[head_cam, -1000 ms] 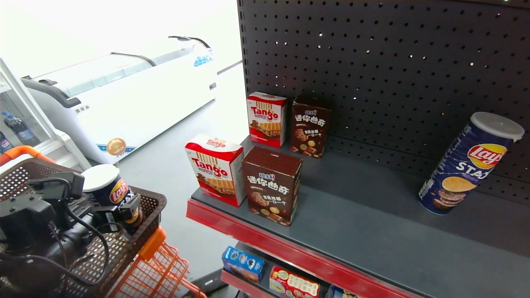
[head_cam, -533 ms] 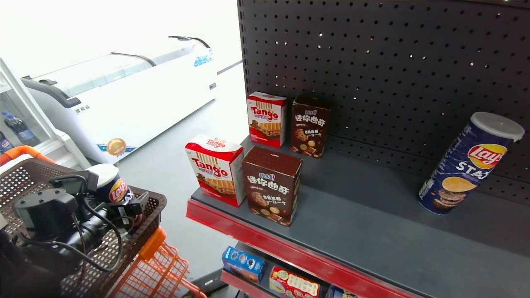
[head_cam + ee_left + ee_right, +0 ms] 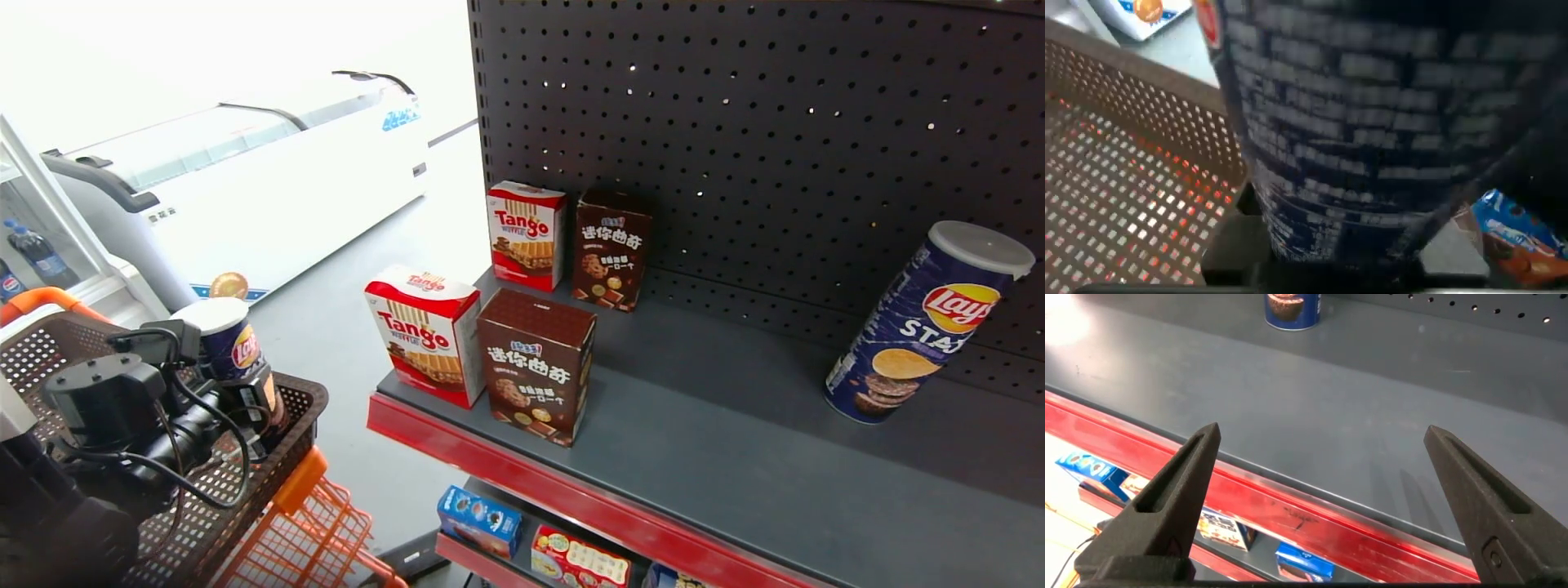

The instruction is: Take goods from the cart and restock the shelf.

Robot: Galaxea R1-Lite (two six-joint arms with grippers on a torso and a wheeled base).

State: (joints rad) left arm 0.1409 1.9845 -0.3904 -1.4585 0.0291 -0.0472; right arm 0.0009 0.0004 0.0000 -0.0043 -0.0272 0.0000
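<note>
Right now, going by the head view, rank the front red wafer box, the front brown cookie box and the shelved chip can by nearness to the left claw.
1. Front red wafer box, left front corner of the shelf.
2. Front brown cookie box, just right of it.
3. Shelved chip can, far right.

The left gripper (image 3: 245,390) is clamped around the lower part of the chip can (image 3: 230,343), which stands upright above its fingers. The right gripper (image 3: 1323,437) holds its fingers (image 3: 1167,498) spread wide.
</note>
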